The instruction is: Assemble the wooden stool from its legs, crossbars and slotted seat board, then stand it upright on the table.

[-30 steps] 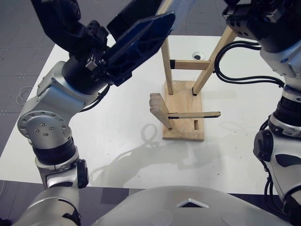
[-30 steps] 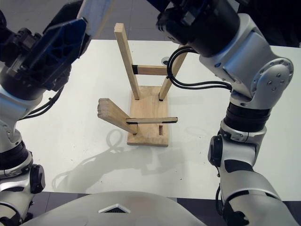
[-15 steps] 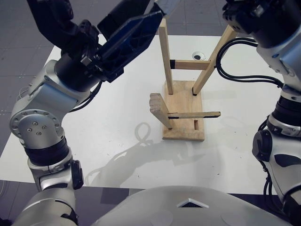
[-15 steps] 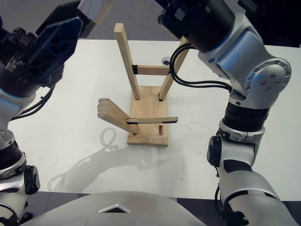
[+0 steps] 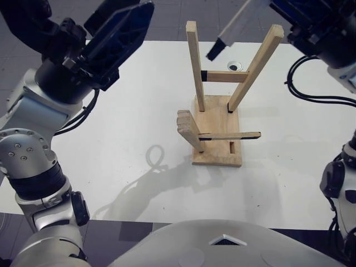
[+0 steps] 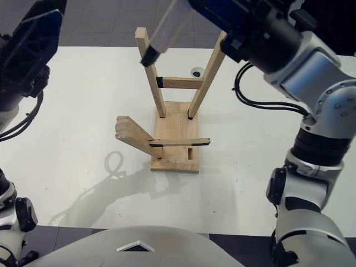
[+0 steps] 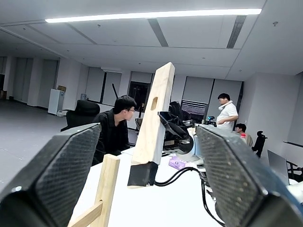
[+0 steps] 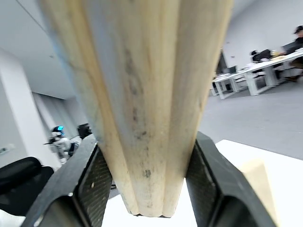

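Your right gripper (image 8: 147, 156) is clamped tight on the fourth leg (image 6: 164, 30). That leg hangs slanted high above the seat board (image 5: 219, 156), with its dark tip just beside the tops of the upright legs (image 5: 194, 67) standing in the board's far slots. Your left gripper (image 5: 119, 25) is spread wide, holds nothing, and sits high and well off to the board's left. The board lies flat on the table (image 5: 128, 111).

The main danger is that dark tip. Swing the leg down carelessly and it clips an upright leg or the far crossbar (image 5: 225, 76) joining them. The pair can then topple, since nothing steadies the board.

The third leg (image 5: 188, 127) leans outward from the board's near-left corner, and its near crossbar (image 5: 233, 136) juts free over the open slot (image 5: 231, 147). Come in off-angle and you push that bar aside and tip the leaning leg out. You could also jam the leg's end beside the slot and slide the board. Consider bracing the board with the left gripper first.
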`<state>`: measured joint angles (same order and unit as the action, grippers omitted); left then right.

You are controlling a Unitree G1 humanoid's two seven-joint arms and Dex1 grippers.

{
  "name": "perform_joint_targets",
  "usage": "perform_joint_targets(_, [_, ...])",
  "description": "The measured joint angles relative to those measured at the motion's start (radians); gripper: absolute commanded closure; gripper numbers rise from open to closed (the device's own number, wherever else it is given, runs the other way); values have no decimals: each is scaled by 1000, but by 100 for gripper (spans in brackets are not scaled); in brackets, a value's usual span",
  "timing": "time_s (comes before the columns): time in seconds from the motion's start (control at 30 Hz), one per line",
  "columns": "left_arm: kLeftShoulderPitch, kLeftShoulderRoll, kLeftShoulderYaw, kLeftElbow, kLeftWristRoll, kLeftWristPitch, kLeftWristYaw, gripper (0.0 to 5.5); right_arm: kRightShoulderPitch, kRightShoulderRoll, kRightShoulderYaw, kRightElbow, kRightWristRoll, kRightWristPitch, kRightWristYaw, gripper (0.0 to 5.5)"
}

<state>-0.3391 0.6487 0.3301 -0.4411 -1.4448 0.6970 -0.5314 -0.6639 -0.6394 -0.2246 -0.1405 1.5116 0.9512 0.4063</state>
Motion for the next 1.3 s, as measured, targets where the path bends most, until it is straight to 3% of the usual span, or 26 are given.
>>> perform_joint_targets(0.17, [83,8,1,24,76,1,-49,180,120,-137,-8,10,-174,13,195,344])
perform_joint_targets(0.3, [105,7,-3,26,127,-1,-72,180,221,-229,59,-3,-385,-44,417,345])
perform_joint_targets(0.6, [130,-3,-27,36,193,1,-93,180,370,-259,165,118,-740,-310,715,345])
perform_joint_targets(0.87, [256,-3,-97,33,326,-5,-166,180,502,-167,169,103,-847,-485,760,345])
perform_joint_targets(1.07, [508,110,-158,59,589,-80,-344,180,526,-156,143,93,-850,-492,763,345])
perform_joint_targets(1.3, [597,35,-334,-38,754,-129,-309,180,566,-136,128,42,-841,-469,750,345])
